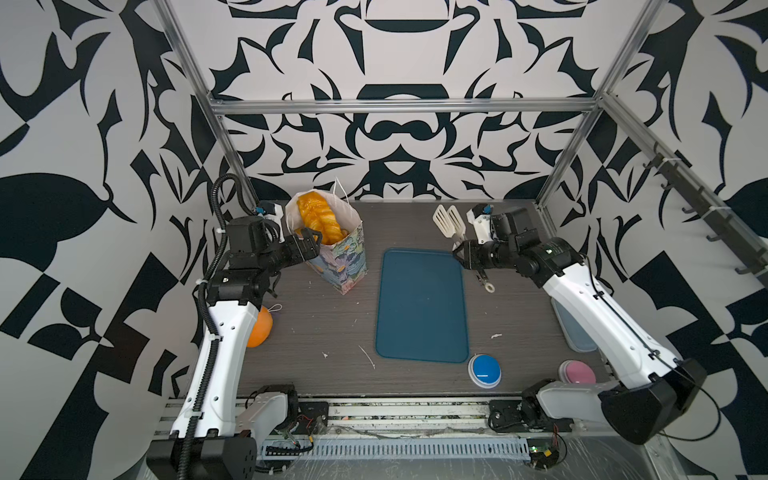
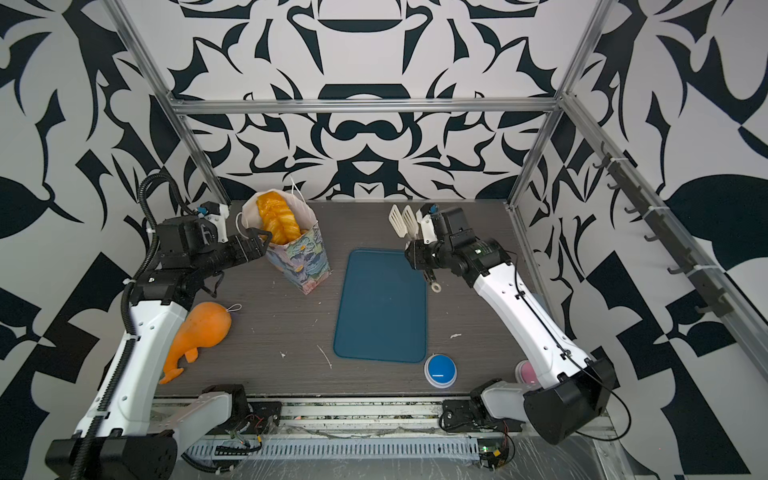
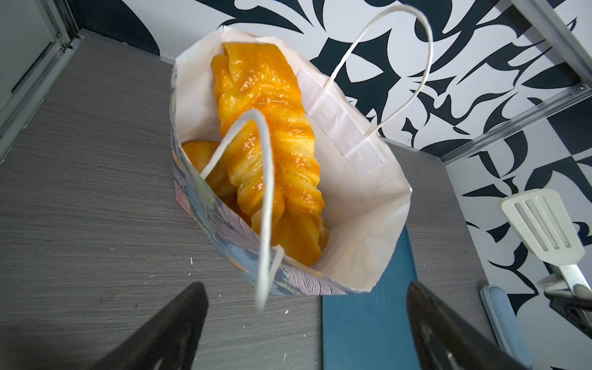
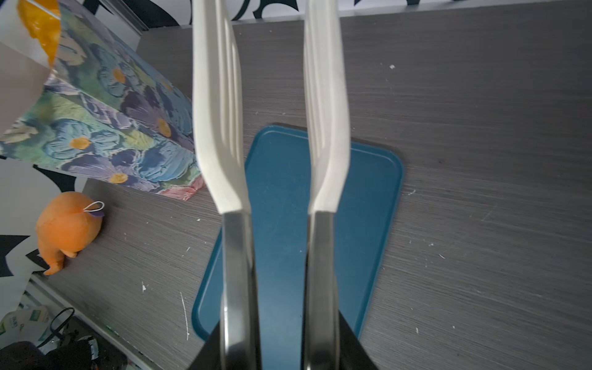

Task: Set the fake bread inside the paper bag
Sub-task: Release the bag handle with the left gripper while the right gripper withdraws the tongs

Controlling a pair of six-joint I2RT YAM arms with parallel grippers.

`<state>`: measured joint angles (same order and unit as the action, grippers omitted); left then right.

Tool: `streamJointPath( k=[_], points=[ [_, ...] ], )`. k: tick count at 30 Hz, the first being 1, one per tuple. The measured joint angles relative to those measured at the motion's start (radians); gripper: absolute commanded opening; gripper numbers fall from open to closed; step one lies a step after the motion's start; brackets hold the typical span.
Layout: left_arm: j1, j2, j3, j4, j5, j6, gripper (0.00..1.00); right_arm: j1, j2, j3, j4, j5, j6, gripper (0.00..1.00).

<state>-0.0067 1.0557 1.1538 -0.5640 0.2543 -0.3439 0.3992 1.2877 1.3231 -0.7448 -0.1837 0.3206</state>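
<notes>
Glossy golden fake bread inside standing floral paper bag

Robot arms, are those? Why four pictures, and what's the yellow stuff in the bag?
Yes, two robot arms at a table. Two pictures look down from above; the other two come from a camera on each arm's wrist. The yellow stuff is fake bread, standing in the flowery paper bag. The left arm's jaws are open and empty beside the bag. The right arm's jaws hold white tongs. On the table also lie a blue tray and an orange toy.
</notes>
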Motion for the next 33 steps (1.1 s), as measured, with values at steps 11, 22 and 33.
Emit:
streamJointPath(
  k=[11, 22, 33],
  points=[
    [-0.007, -0.095, -0.129, 0.005, 0.023, -0.005, 0.99, -0.127, -0.065, -0.259, 0.079, -0.039, 0.052, 0.38],
    [-0.057, -0.213, -0.282, 0.037, -0.051, -0.034, 0.99, -0.204, -0.065, -0.348, 0.111, -0.025, 0.098, 0.38],
    [-0.299, -0.276, -0.415, 0.134, -0.267, 0.013, 0.99, -0.297, -0.061, -0.449, 0.141, 0.025, 0.144, 0.37]
  ],
)
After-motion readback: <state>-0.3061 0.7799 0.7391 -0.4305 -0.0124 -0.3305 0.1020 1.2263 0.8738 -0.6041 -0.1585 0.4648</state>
